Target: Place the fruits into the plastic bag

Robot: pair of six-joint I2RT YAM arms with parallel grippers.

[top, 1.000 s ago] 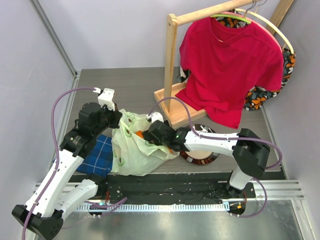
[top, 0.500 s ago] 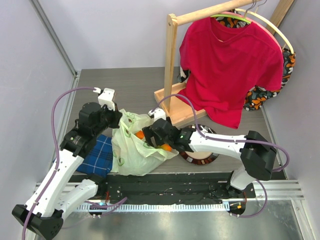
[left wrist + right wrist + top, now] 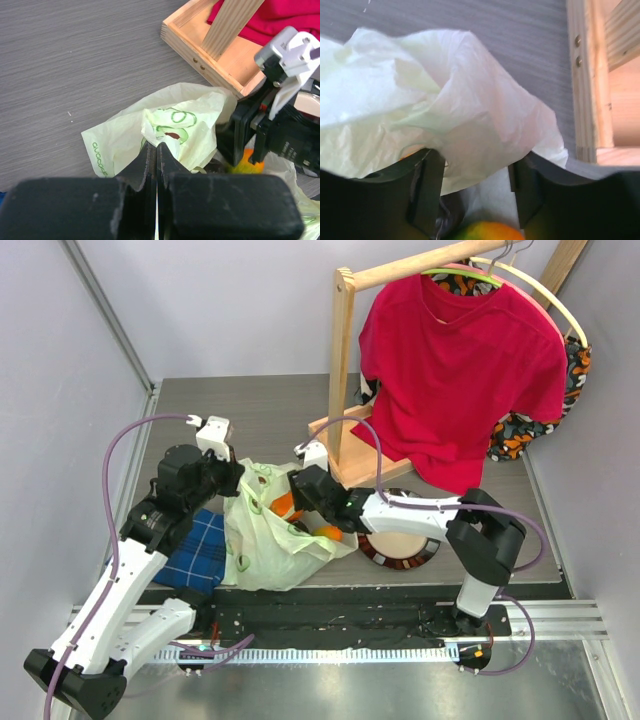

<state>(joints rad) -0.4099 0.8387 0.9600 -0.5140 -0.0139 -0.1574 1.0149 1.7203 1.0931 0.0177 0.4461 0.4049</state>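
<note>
The pale yellow-green plastic bag point(image 3: 265, 545) lies crumpled between my arms. My left gripper point(image 3: 228, 480) is shut on its upper edge point(image 3: 172, 122) and holds it up. My right gripper point(image 3: 292, 495) is at the bag's mouth with its jaws wide apart. A fold of the bag point(image 3: 470, 130) lies between its fingers point(image 3: 426, 187). An orange-green fruit point(image 3: 487, 231) shows low between them, near their base. I cannot tell whether it is touched. Orange fruit shows at the bag's mouth point(image 3: 283, 506) and at its right side point(image 3: 328, 533). The melon is hidden.
A pale round plate with a dark patterned rim point(image 3: 425, 555) sits right of the bag, under my right arm. A blue plaid cloth point(image 3: 200, 548) lies left of the bag. A wooden rack point(image 3: 342, 370) with a red shirt point(image 3: 460, 370) stands behind on its tray base point(image 3: 325, 432).
My right gripper has moved left and back, toward the back edge of the bag's mouth, and more orange fruit shows beside it. My left gripper has kept its hold and place.
</note>
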